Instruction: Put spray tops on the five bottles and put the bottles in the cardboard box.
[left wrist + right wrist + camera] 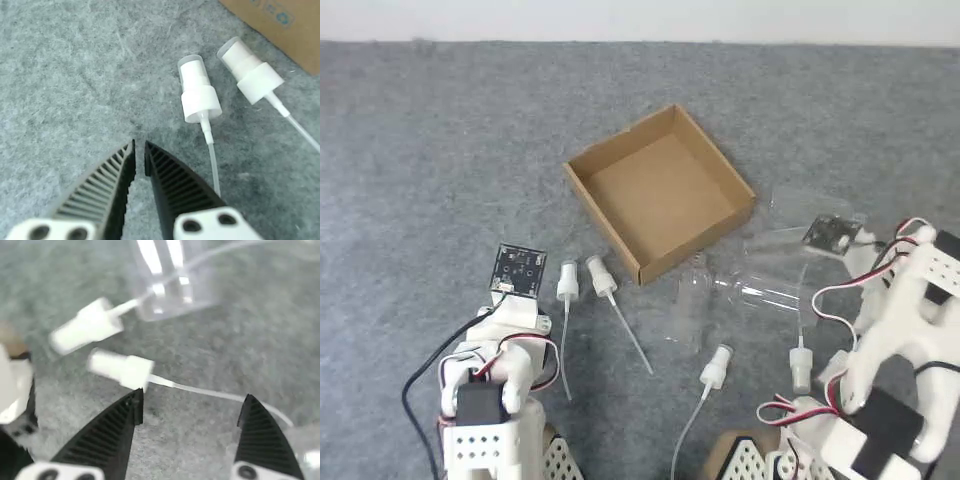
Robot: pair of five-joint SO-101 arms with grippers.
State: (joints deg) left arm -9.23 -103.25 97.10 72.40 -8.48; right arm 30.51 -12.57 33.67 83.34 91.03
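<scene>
Right wrist view puts my right fingers (pixel 125 420), spread wide, just short of a spray top (pixel 122 369) lying flat near the counter's front edge, its tube running crosswise between them; my left fingers (pixel 120 175), all but together, sit beside a second spray top (pixel 199 92)

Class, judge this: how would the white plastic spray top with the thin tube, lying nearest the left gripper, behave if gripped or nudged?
The white plastic spray top looks small, so probably light. Its round body lies sideways and would likely roll. Its long thin tube would probably bend when pushed.
</scene>
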